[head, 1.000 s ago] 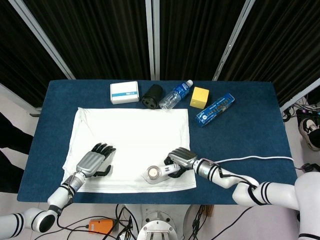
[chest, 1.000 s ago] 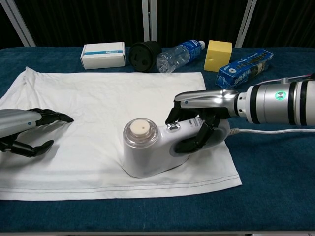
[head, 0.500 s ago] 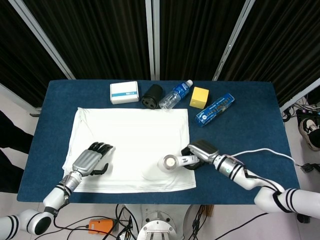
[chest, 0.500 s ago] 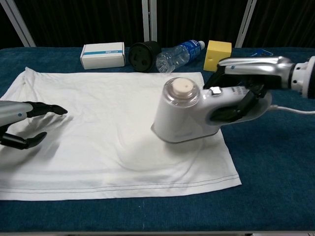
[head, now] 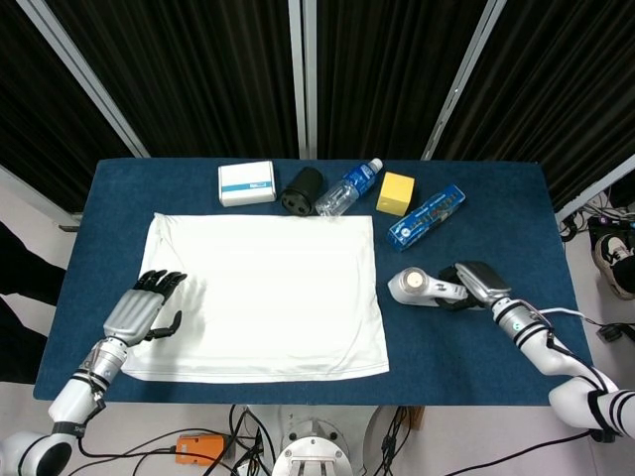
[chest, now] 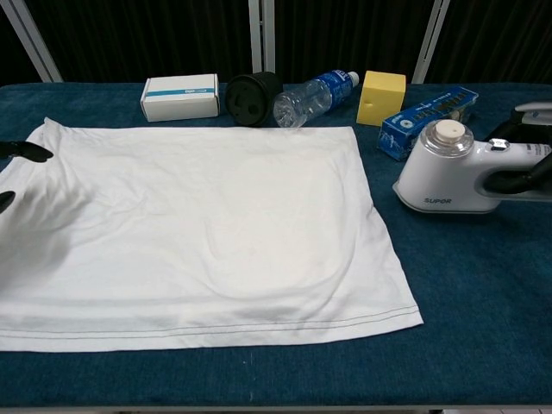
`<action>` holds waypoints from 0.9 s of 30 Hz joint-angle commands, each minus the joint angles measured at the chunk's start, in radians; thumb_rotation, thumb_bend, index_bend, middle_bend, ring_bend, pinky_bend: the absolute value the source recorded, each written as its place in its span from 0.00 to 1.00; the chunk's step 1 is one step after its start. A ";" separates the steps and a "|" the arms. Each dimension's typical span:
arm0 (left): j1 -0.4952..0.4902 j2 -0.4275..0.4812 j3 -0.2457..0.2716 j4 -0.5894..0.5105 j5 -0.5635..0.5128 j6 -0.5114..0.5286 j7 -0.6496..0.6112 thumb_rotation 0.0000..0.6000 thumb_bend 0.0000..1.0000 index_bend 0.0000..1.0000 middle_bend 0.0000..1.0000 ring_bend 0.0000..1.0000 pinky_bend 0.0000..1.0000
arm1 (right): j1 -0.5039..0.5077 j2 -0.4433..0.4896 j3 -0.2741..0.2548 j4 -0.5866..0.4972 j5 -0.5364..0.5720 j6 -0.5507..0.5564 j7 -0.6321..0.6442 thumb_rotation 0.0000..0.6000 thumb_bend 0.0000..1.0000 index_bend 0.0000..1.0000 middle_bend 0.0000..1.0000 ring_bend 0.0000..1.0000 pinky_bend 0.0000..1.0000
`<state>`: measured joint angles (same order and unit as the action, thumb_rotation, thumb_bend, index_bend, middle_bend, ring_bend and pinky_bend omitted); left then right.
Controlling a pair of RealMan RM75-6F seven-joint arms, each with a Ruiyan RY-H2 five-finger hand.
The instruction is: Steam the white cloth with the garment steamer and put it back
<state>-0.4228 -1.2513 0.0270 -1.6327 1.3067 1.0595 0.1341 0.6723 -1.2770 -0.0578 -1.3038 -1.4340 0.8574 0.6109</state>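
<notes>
The white cloth (head: 263, 293) lies flat across the middle of the blue table (head: 476, 367). To its right, off the cloth, the white garment steamer (head: 422, 288) sits low on the table, nozzle end toward the cloth. My right hand (head: 476, 282) grips its handle from the right. In the chest view the steamer (chest: 453, 177) stands right of the cloth (chest: 198, 224), and only part of my right hand (chest: 536, 112) shows at the frame edge. My left hand (head: 144, 305) hovers over the cloth's left edge, fingers spread and holding nothing. Just its fingertips (chest: 21, 153) reach into the chest view.
Along the back of the table lie a white box (head: 247, 182), a black cylinder (head: 303, 189), a water bottle (head: 348, 187), a yellow block (head: 396, 192) and a blue box (head: 427, 217). The blue box lies close behind the steamer. The steamer's cord (head: 561, 311) trails right.
My right hand carried the steamer rightward off the cloth and down onto the table beside it. My left hand slid left from the cloth's lower left to its left edge.
</notes>
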 commanded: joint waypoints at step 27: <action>0.157 0.134 -0.022 0.023 -0.032 0.177 -0.137 0.49 0.46 0.07 0.06 0.00 0.00 | -0.154 0.204 0.058 -0.144 0.057 0.131 -0.141 1.00 0.15 0.00 0.11 0.00 0.09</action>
<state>-0.2861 -1.1308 0.0129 -1.6217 1.2770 1.2108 0.0209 0.5500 -1.1087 -0.0096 -1.4101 -1.3881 0.9460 0.4948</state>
